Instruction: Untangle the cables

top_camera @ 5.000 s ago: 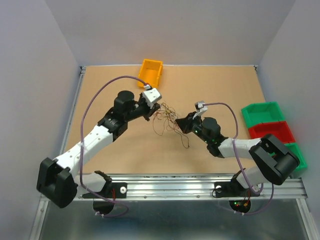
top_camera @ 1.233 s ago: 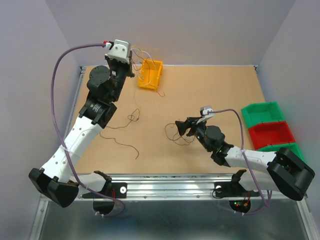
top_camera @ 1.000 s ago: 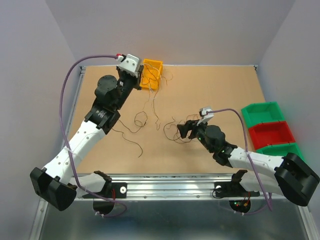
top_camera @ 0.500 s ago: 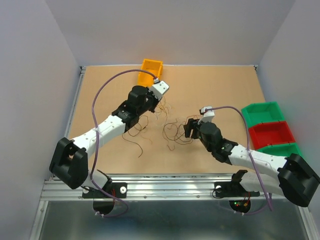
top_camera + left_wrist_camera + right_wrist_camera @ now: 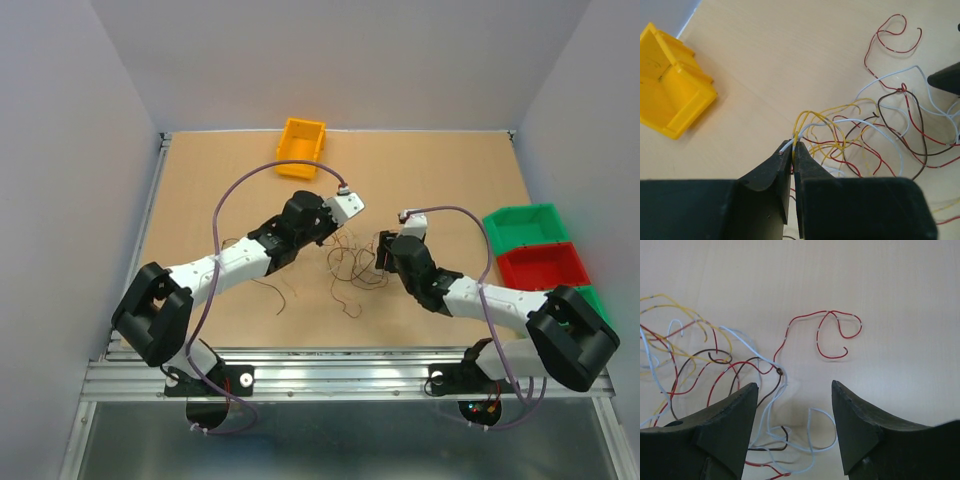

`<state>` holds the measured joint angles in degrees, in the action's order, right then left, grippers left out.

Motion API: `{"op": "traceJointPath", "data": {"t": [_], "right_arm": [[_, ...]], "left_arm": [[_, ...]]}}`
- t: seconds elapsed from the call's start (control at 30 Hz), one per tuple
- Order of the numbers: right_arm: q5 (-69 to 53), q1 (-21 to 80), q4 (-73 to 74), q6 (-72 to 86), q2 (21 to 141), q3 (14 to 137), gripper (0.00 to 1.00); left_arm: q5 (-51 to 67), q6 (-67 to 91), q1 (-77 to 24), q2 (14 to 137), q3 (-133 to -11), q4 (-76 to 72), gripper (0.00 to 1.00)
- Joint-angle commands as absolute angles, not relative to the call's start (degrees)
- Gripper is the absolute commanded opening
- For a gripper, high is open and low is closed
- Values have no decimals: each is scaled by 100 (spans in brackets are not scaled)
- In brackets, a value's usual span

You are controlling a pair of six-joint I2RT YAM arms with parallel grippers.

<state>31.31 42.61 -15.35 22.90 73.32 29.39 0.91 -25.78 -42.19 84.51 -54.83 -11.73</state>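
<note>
My left hand [image 5: 793, 146] has swung back from the bin [image 5: 670, 95] and pinches white and yellow cables [image 5: 860, 131] at its tips, the tangle sprawling just ahead, beneath my open right hand [image 5: 794, 386], so little is freed.

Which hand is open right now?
The right hand: its fingers stand wide apart above the cables, gripping nothing. The left hand is pinched shut on yellow and white ends of the tangle.
</note>
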Motion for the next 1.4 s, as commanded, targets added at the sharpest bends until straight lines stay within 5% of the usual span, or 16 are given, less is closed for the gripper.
{"op": "traceJointPath", "data": {"t": [0.0, 0.43, 0.57, 0.67, 0.7, 0.77, 1.0, 1.37], "right_arm": [[3260, 4140, -1845, 2303, 7479, 3252, 64], [3103, 3973, -2619, 2057, 8402, 3568, 57], [3199, 3955, -2795, 1890, 8832, 3831, 47], [3156, 3955, -3049, 1776, 9088, 3911, 35], [3138, 3946, -3128, 1758, 9114, 3920, 15], [3181, 3946, -3181, 1758, 9009, 3850, 1], [3332, 3946, -2964, 1258, 7236, 3463, 1], [3015, 3955, -1512, 1011, 5142, 4429, 1]], "left_arm": [[-141, -2804, -4263, 8508, -5484, -1319, 17], [-26, -3014, -4474, 9140, -5801, -712, 17], [-157, -3023, -4535, 9308, -5897, -633, 17], [-141, -3023, -4535, 9316, -5871, -694, 17], [-132, -3015, -4535, 9308, -5862, -694, 18], [-158, -3015, -4535, 9255, -5845, -703, 22], [272, -3094, -4535, 8614, -5344, -1160, 50], [386, -2699, -4237, 7306, -4501, -2381, 66]]}}
